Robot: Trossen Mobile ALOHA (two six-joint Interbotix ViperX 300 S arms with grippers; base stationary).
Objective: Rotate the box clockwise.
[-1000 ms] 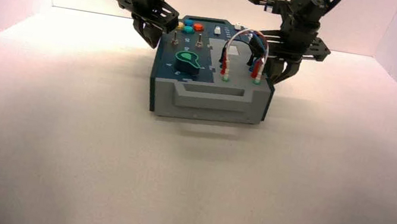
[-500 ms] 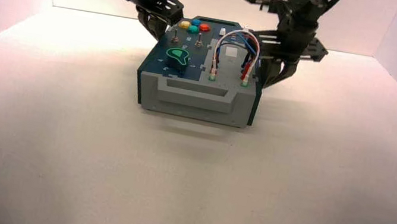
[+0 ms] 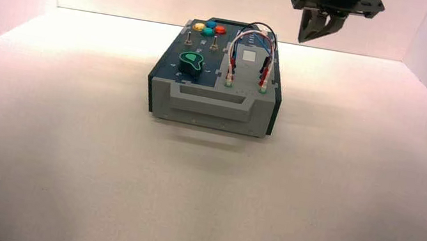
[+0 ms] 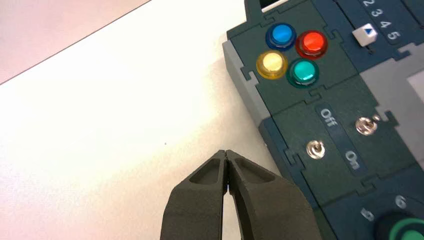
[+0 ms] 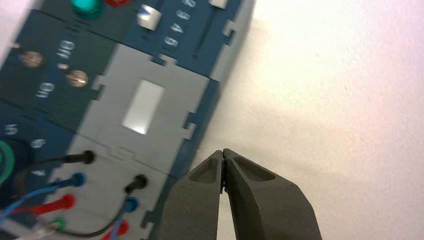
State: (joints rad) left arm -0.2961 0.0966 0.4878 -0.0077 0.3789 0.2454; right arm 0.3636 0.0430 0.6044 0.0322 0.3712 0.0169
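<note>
Teal and grey, the box (image 3: 215, 82) sits mid-counter (image 3: 315, 195), a grey end handle facing the robot. Left pincer (image 4: 226, 156) and right pincer (image 5: 223, 153) hang above its far corners, both clenched empty.

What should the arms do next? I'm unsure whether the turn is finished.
Probably pull both arms back to rest. The left tool and right tool are shut, raised above the far corners of the box and touching nothing, and the box sits alone on the table.
</note>
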